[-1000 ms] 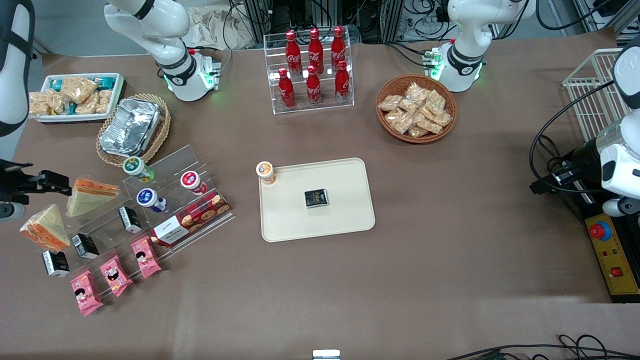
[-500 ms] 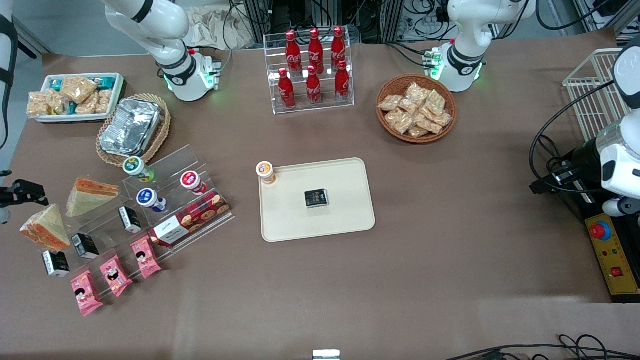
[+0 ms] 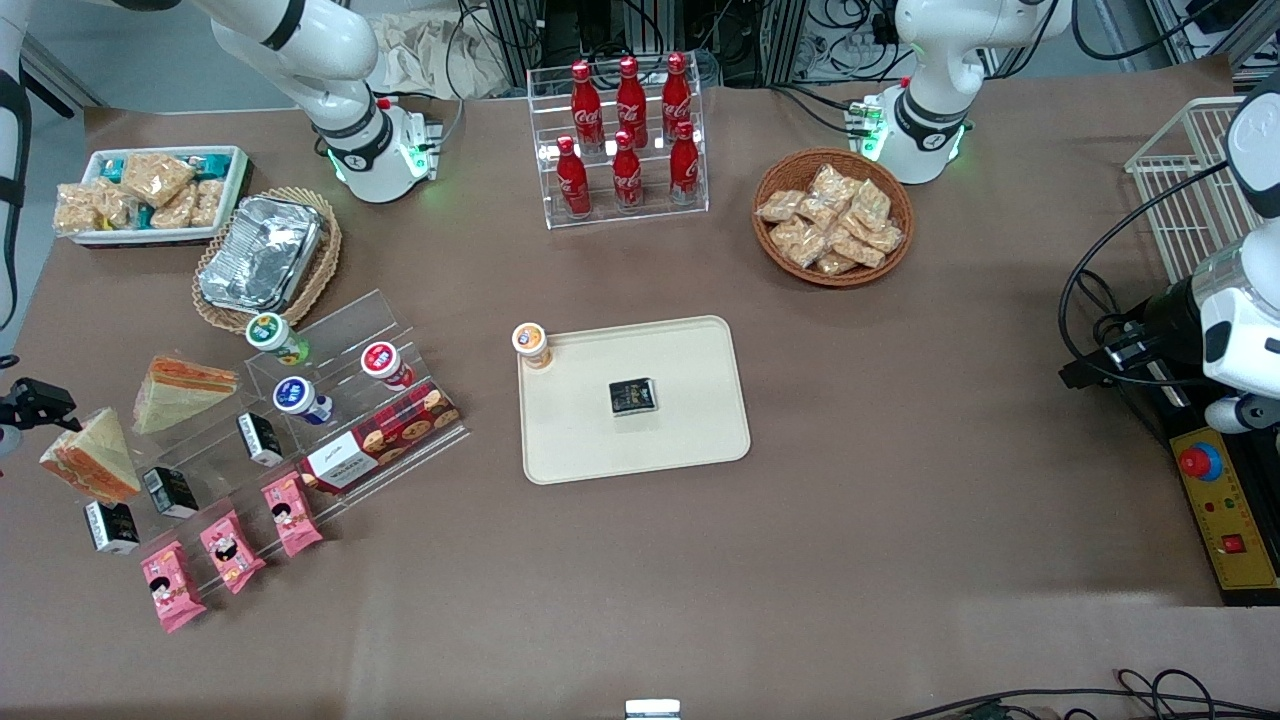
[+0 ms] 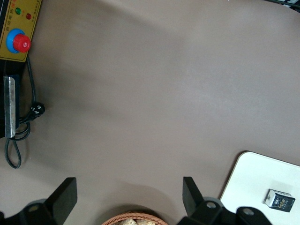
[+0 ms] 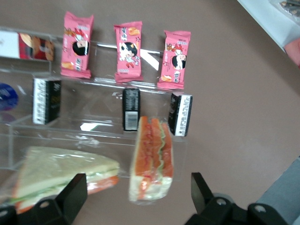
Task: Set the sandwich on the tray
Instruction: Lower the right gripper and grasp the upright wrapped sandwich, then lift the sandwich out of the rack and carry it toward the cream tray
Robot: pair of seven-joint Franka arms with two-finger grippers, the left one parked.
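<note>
Two wrapped triangular sandwiches lie at the working arm's end of the table. One sandwich [image 3: 92,455] [image 5: 152,159] stands on its edge, its red-orange and green filling showing. The other sandwich [image 3: 180,390] [image 5: 65,176] lies flat beside it, farther from the front camera. My gripper [image 3: 35,405] [image 5: 138,194] hovers open above the edge-standing sandwich, whose end lies between the two fingers with a wide gap on each side; nothing is held. The cream tray [image 3: 690,440] lies mid-table, holding a small black box [image 3: 633,396] and an orange-lidded cup [image 3: 531,343] at one corner.
A clear stepped shelf [image 3: 340,400] beside the sandwiches carries black boxes [image 5: 131,108], a cookie box [image 3: 380,440] and small bottles. Pink snack packets [image 5: 127,51] lie in front of it. A foil container [image 3: 262,252], a cola rack [image 3: 625,140] and a snack basket [image 3: 832,215] stand farther back.
My gripper has slid toward the table's edge at the working arm's end and nearer to the front camera, coming over the edge-standing sandwich. The sandwiches have not moved.
</note>
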